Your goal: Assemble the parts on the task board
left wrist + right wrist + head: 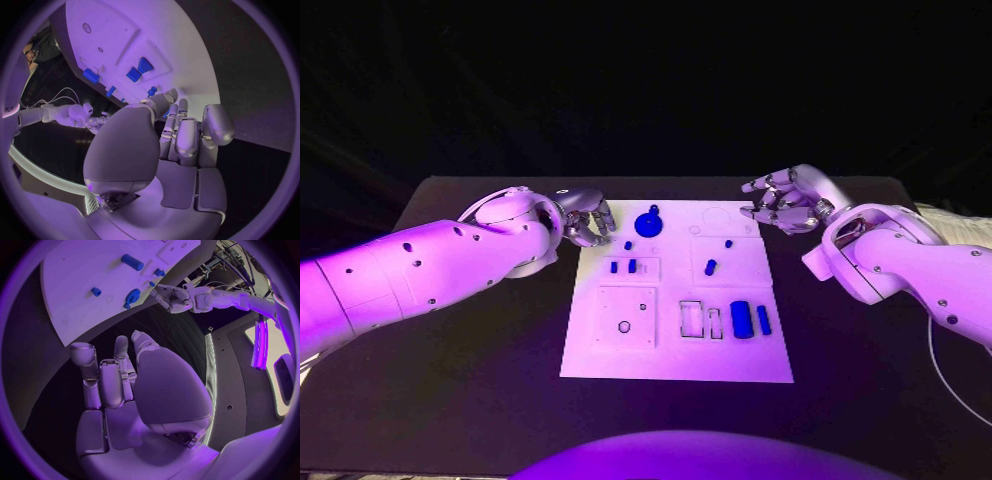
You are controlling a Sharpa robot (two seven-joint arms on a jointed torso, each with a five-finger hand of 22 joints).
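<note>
The task board (678,350) lies mid-table, blue parts (749,319) scattered over it, a round one (648,223) at its far end; the left hand (584,222) hovers at the far left corner, the right hand (786,201) at the far right, both empty, fingers loosely curled; a first pick looks due, needing a reach inward.

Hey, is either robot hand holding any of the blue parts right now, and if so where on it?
Nothing is held. The left hand and right hand hover at the task board's far corners, fingers curled on nothing.
</note>
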